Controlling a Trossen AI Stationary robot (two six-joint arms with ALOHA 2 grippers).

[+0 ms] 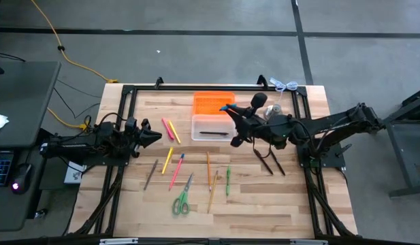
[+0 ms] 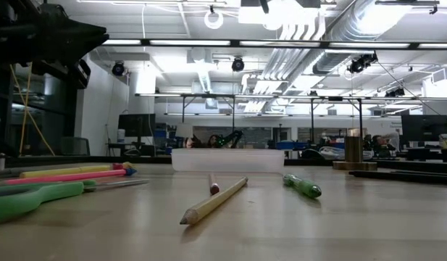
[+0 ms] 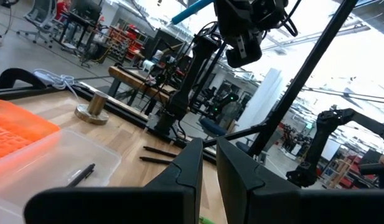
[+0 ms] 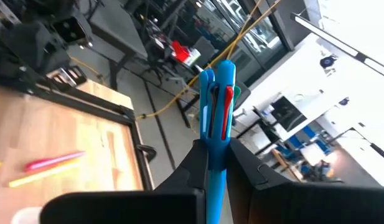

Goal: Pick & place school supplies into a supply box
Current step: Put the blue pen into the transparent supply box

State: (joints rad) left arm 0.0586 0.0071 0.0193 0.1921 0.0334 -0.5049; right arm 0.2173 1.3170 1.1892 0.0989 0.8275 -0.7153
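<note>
1. While the right claw (image 4: 216,163) hangs above the clear supply box (image 1: 211,127), near the desk's far edge, its fingers are pinched shut on the lower end of a blue pen (image 4: 215,134) with a red clip. The pen's other end juts out past the fingertips.
2. Judging by its look, the pen is light, stiff and smooth. A thin barrel like this could slip or swivel in a narrow pinch, so a hold nearer its middle seems safer.
3. The box sits with its orange lid (image 1: 214,103) folded open toward the far edge. One dark pen (image 1: 214,133) already lies inside.
4. The left claw (image 1: 154,136) waits near the desk's left edge, fingers almost closed with a narrow gap, holding nothing.
5. Still on the desk between the box and the near edge: pink and yellow markers (image 1: 170,129), pencils (image 1: 210,170), a green pen (image 1: 228,180) and green-handled scissors (image 1: 181,202). All look thin and low-lying, best pinched across the shaft at mid-length.
</note>
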